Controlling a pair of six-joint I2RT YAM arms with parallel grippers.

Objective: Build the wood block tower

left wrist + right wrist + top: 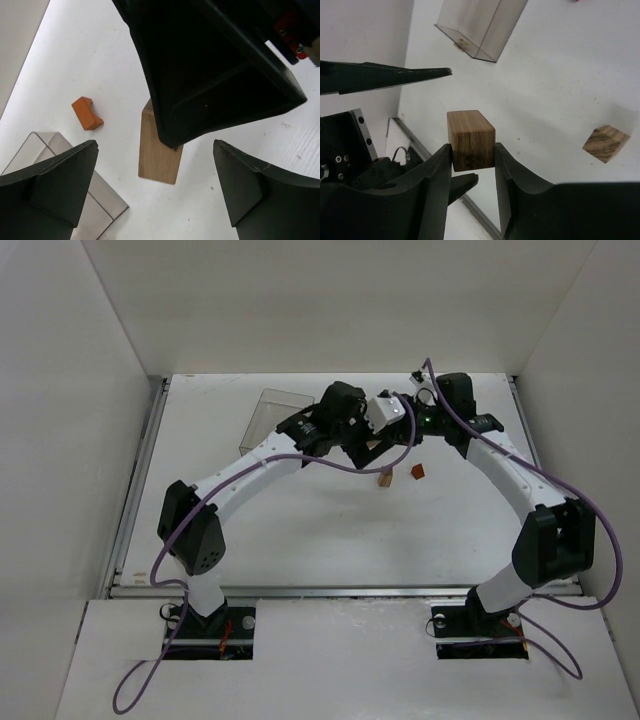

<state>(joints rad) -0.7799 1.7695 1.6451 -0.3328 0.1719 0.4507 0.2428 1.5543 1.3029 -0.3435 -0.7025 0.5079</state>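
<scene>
A tan wood block hangs above the table, and my right gripper is shut on its lower part. My left gripper stands open around that same block, its fingers well apart from it on both sides. In the top view the two grippers meet at the back middle of the table, left gripper beside right gripper. A second tan block lies on the table just in front of them. A reddish-orange wedge piece lies to its right. No stacked tower shows.
A clear plastic box lies at the back left of the table, close to the left arm's wrist. White walls close the table on the left, back and right. A metal rail runs along the near edge.
</scene>
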